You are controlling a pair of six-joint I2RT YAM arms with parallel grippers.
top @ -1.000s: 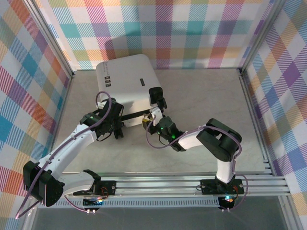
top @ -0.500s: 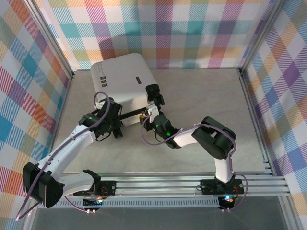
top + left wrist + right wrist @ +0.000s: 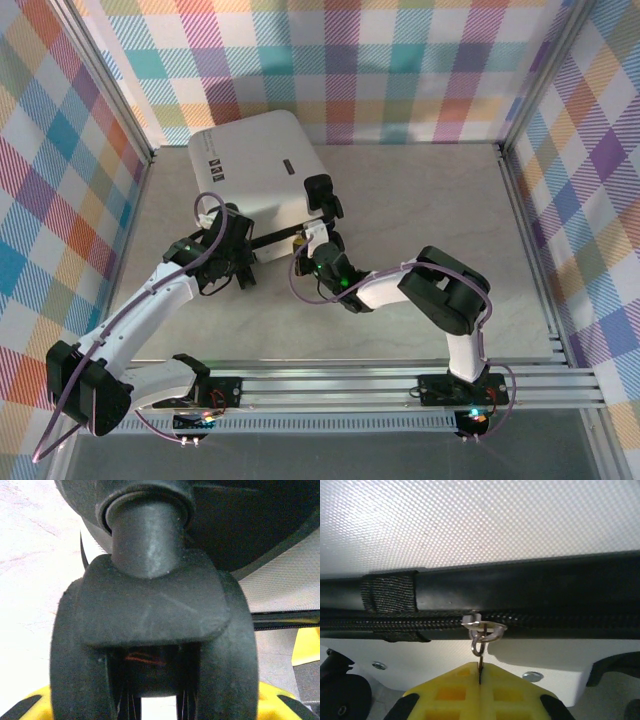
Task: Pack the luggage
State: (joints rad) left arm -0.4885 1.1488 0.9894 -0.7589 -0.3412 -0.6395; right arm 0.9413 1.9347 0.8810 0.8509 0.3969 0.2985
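right wrist view had the right gripper (image 3: 480, 682) pinched shut on the zipper pull (image 3: 481, 642) of the luggage (image 3: 255, 165), which lay lid-down at the far left corner of the table (image 3: 430, 200). left gripper (image 3: 152, 707) looked clamped around a wheel (image 3: 150, 625), bracing the case. to zip well, i'd say the pull wanted drawing straight along the seam, steady, so the ring didn't slip from the pads. the left and far edges sat close by the shell; open table lay to the right and near side, the easier way to travel.
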